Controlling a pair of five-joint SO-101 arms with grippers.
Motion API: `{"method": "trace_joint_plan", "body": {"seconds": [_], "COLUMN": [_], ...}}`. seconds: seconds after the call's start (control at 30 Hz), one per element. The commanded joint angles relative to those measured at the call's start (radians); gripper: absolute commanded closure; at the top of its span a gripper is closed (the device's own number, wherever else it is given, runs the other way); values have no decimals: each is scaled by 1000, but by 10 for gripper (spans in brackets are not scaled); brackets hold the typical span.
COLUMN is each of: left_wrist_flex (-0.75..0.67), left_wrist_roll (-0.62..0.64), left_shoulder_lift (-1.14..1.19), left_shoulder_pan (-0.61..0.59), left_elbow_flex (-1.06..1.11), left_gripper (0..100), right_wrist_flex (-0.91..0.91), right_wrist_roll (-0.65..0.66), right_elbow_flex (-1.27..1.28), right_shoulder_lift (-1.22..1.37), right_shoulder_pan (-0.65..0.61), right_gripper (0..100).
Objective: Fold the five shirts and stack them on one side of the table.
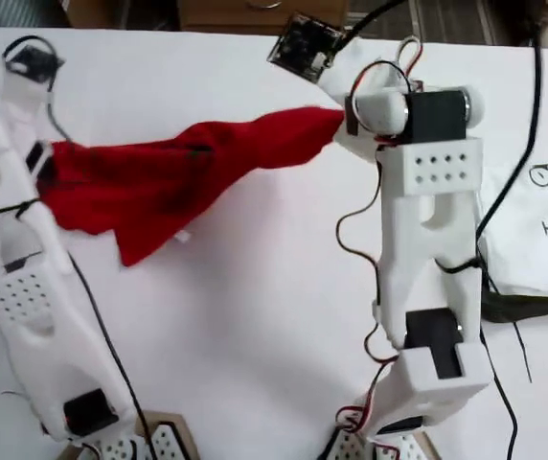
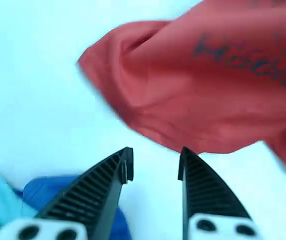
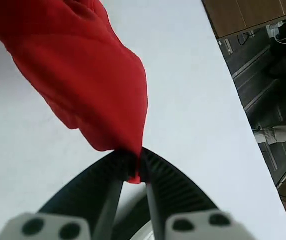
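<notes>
Red shirt (image 1: pixel 169 177) spreads across the bench (image 1: pixel 255 326) btwn both arms, right pincer (image 3: pixel 135 170) clamped on one bunched end, left pincer (image 2: pixel 155 162) apart just short of its other edge; soft, light, floppy, prob best gripped at corners/hems.

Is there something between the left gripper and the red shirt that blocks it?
Nothing visible does. The open left gripper faces the red shirt with only bare table between them. A blue cloth lies beside the gripper, not in the path. The right gripper is shut on the shirt's other end.
</notes>
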Motion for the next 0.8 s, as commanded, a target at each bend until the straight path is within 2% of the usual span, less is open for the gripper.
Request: {"method": "trace_joint_plan", "body": {"seconds": [0.0, 0.17, 0.3, 0.47, 0.53, 0.77], "left_wrist_flex": [37, 32, 31, 28, -15, -187], "left_wrist_roll": [5, 5, -3, -207, -269, -195], "left_shoulder_lift": [-49, -169, -241, -269, -267, -261], "left_shoulder_pan": [97, 322, 417, 437, 425, 410], "left_elbow_flex": [51, 329, 506, 699, 748, 769], "left_gripper": [827, 824, 762, 759, 759, 759], "right_wrist_flex": [-12, -125, -177, -200, -211, -209], "right_wrist_roll": [-28, -29, -29, -29, -29, -28], "right_elbow_flex": [-23, 63, 107, 147, 147, 149], "right_shoulder_lift": [-56, -56, -56, -56, -56, -56], "right_shoulder_pan": [-12, 24, 65, 84, 87, 87], "right_gripper": [978, 978, 978, 978, 978, 978]}}
